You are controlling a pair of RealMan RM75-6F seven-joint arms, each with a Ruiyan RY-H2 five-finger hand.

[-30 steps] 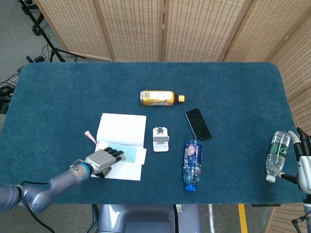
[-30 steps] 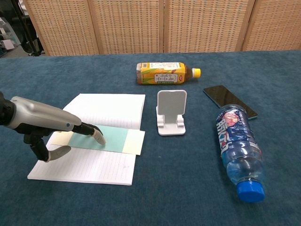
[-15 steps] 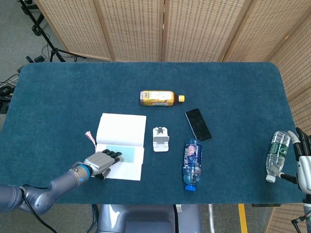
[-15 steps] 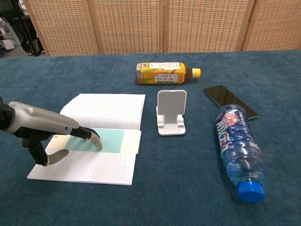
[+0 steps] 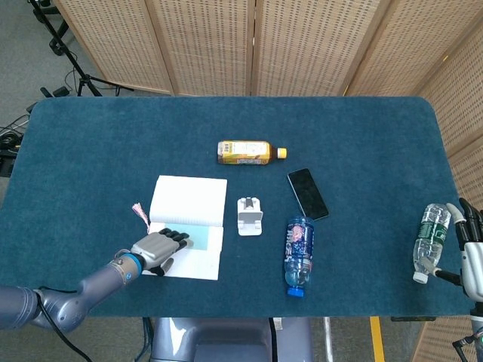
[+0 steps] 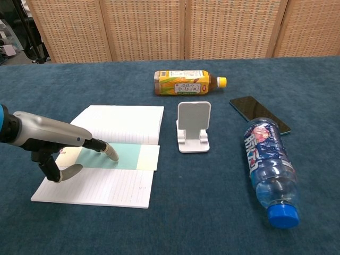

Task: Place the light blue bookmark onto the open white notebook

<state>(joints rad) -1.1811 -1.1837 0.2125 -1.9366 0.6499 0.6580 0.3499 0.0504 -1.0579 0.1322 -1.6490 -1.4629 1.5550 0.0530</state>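
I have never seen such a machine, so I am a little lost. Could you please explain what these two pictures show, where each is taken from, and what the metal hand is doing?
This is a robot with two arms ending in mechanical hands. One picture looks down from its head, the other looks forward from its chest.

On the blue table lies an open white notebook with a light blue bookmark across it. The left hand reaches over the notebook, its fingertips on the bookmark. The right hand waits at the table's edge, holding nothing, beside a clear water bottle.

Also there: a yellow tea bottle, a white phone stand, a black phone and a blue-capped bottle, both bottles lying down.
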